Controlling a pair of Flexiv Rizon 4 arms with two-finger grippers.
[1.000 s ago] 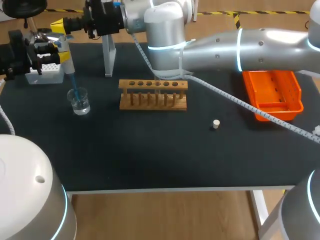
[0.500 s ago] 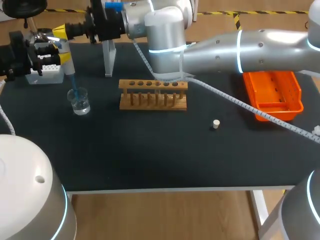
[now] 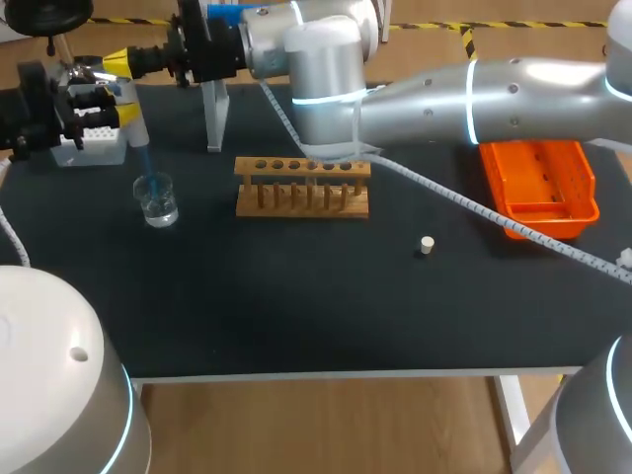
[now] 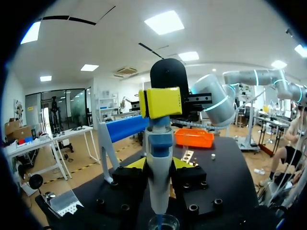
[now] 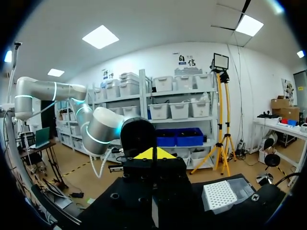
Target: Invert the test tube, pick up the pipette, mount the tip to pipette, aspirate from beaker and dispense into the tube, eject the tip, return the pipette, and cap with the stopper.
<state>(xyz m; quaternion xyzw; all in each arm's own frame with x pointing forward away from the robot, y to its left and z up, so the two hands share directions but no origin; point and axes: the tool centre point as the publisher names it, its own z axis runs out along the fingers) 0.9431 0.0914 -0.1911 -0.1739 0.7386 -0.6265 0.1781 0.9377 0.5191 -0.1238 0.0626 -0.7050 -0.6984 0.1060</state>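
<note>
Holding the pipette (image 4: 158, 139) upright, my left gripper (image 4: 158, 165) is clamping its body from both sides, a yellow tip showing on each flank in the left wrist view. I am keeping it at the table's far left corner, directly over the beaker (image 3: 158, 200). The pipette's long axis is running straight up and down, and its blue tip (image 3: 146, 168) is reaching down into the beaker's mouth; whether it is actually dipping under the liquid I cannot tell.

My right arm is coming in from the right and stretching across the whole table. Its right gripper (image 3: 120, 61) is sitting at the pipette's top, in line with that same vertical axis. In the right wrist view its yellow tips are meeting in a single wedge, so I am reading those fingers as pressed together with nothing between them. This looks like the aspirating step, the right gripper working the top while the left is steadying the body.

Everything is hanging on that stack: right gripper above, pipette in the middle, beaker below. Any next pull should be going straight up along the axis, or the tip is risking a knock on the glass rim. The rack (image 3: 303, 186) is standing to the right of the beaker, nearer the middle; I am not making out a tube in it. The stopper (image 3: 426, 245) is lying further right, well apart.
</note>
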